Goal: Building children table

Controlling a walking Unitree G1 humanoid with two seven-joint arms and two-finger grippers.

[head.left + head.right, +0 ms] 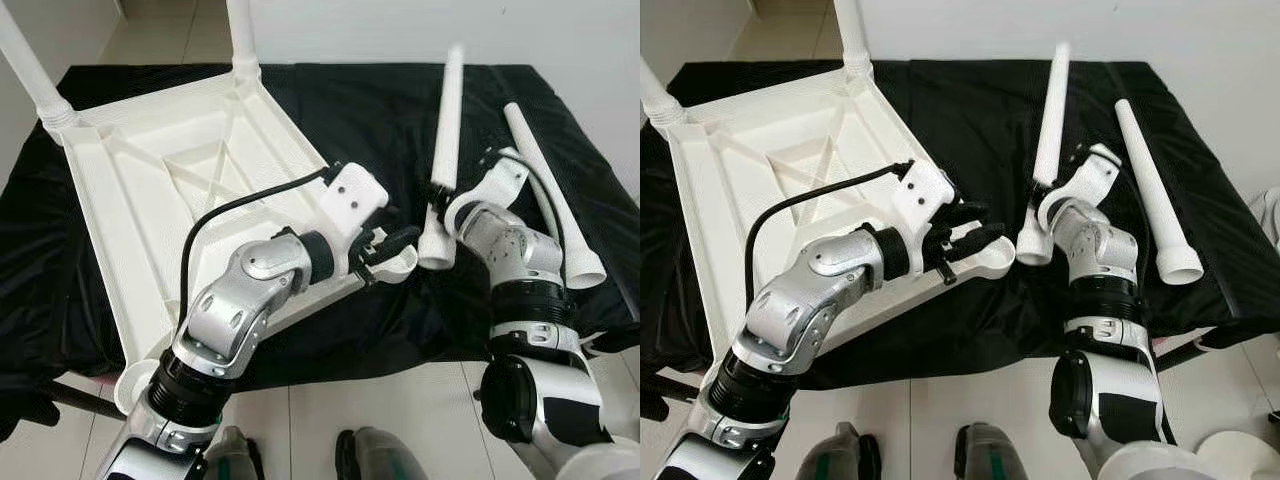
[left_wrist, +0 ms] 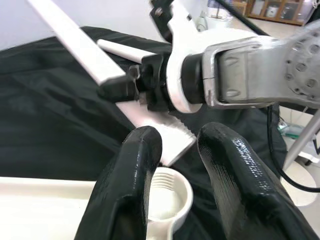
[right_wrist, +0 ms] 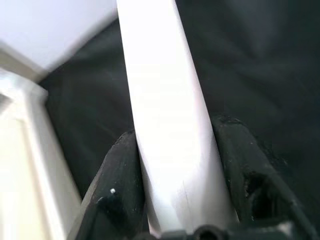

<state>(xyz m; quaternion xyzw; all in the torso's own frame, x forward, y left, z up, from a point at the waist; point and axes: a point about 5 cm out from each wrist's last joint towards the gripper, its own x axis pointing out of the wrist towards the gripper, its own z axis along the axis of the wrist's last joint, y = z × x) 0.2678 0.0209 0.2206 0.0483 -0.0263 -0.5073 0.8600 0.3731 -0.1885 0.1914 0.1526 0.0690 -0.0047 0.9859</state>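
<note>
A white plastic table top [image 1: 150, 180] lies upside down on a black cloth, with two legs standing in its far corners [image 1: 30, 70] [image 1: 243, 35]. My left gripper [image 1: 385, 248] is open over the near right corner socket [image 1: 990, 258]. In the left wrist view its fingers [image 2: 130, 185] straddle that round socket [image 2: 170, 200]. My right gripper [image 1: 440, 195] is shut on a third white leg [image 1: 447, 120], held tilted, its wide end just right of the socket. In the right wrist view the leg [image 3: 165, 100] sits tight between both fingers. A spare leg [image 1: 550, 200] lies on the cloth at the right.
The black cloth [image 1: 380, 110] covers the whole work surface, and its front edge drops to pale floor tiles [image 1: 400, 420]. A dark bar [image 1: 60, 395] sticks out at the lower left. White objects [image 1: 1265, 215] stand on the floor at the right.
</note>
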